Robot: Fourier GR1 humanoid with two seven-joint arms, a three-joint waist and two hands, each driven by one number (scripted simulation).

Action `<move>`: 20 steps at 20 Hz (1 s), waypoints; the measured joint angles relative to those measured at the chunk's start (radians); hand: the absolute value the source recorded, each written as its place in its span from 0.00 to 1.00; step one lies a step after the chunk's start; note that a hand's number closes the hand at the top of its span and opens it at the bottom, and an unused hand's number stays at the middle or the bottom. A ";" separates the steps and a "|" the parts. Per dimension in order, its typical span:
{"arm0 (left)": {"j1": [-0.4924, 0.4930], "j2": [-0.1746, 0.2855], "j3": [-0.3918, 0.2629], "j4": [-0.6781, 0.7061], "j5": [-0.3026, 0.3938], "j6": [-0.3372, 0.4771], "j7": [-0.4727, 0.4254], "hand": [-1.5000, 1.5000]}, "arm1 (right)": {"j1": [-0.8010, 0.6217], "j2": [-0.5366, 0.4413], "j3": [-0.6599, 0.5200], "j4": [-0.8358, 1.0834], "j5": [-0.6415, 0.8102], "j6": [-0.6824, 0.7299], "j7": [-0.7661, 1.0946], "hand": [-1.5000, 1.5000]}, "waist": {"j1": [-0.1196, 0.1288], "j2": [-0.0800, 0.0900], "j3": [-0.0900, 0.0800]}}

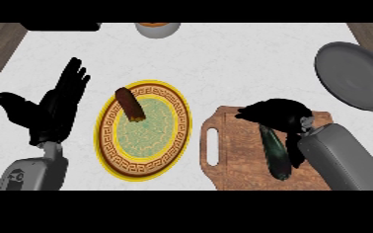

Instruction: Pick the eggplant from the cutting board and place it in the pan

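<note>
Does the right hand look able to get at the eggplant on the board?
Probably yes. The right hand hangs directly over the eggplant's far end on the board, and nothing lies between them.

Light even and bright, prob. from overhead. White bench [241, 59] round the left hand [55, 113] and its fingers [73, 76] shows no hard shadows. Both hands read near pure black, v. little surface detail. The right hand [280, 112], curled on the eggplant [275, 150], is one dark mass. Thin sheen streak on eggplant just below those fingers. Pan [350, 76] beyond them: soft grey gradient, no glare.
</note>
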 measured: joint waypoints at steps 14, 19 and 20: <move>0.013 -0.009 0.015 -0.028 -0.010 -0.025 0.015 0.50 | 0.010 0.055 0.005 0.104 0.115 -0.138 -0.126 1.00 | 0.001 -0.013 -0.013; 0.006 -0.021 0.016 0.001 -0.018 -0.025 -0.003 0.50 | 0.020 0.066 -0.010 0.124 0.126 -0.183 -0.164 1.00 | -0.001 -0.015 -0.016; 0.011 -0.017 0.019 -0.013 -0.017 -0.025 0.005 0.50 | 0.028 0.068 -0.015 0.113 0.125 -0.179 -0.162 1.00 | -0.001 -0.016 -0.015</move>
